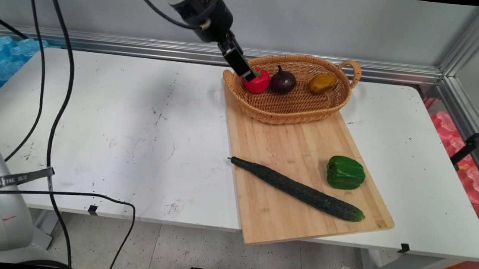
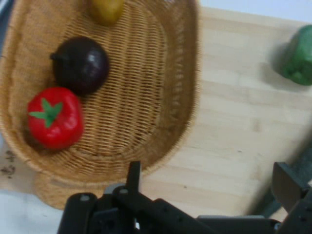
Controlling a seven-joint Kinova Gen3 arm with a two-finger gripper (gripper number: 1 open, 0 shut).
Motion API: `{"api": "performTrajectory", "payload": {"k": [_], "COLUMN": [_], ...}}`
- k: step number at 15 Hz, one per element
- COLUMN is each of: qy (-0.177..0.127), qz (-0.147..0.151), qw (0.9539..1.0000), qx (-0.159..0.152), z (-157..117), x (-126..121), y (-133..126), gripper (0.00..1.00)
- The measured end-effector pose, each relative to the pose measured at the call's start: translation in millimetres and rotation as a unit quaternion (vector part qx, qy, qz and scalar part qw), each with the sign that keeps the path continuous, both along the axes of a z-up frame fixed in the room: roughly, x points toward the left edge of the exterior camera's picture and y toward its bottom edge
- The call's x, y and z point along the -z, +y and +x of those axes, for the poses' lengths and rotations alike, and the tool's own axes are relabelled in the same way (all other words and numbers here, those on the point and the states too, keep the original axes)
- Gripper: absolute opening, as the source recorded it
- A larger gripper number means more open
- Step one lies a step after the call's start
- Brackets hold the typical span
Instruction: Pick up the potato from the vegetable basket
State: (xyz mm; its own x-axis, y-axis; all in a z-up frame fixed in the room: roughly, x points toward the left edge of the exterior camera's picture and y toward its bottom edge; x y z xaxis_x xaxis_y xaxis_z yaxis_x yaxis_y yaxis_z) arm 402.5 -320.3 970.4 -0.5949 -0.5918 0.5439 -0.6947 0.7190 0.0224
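My gripper [image 1: 247,72] hangs open over the left end of a wicker basket [image 1: 297,113], well above and to the near side of a red tomato [image 1: 259,82]; nothing is between its fingers. In the hand view the gripper [image 2: 209,178] hovers over the basket's rim [image 2: 146,146] and the wooden board, with the tomato [image 2: 53,117] to the left. Beside the tomato in the basket lie a dark purple onion [image 1: 282,81] and a yellow-brown potato [image 1: 321,82]. The hand view shows the onion [image 2: 80,65] and the potato [image 2: 106,9] too.
The basket stands on the far end of a wooden cutting board [image 1: 289,156]. A long cucumber [image 1: 299,191] and a green bell pepper [image 1: 345,172] lie on the board's near half. Black cables [image 1: 57,105] hang at the left.
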Motion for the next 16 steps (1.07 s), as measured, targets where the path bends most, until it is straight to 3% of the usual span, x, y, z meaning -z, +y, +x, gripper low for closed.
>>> {"api": "performTrajectory", "payload": {"k": [6,16], "qy": [-0.003,-0.019], "qz": [-0.028,-0.061], "qw": [0.9993,0.9972], "qx": [-0.025,-0.037], "z": [-5.8,-67.8], "x": [5.5,54.1], "y": [-31.0,-114.3], "gripper": [1.0,1.0]}}
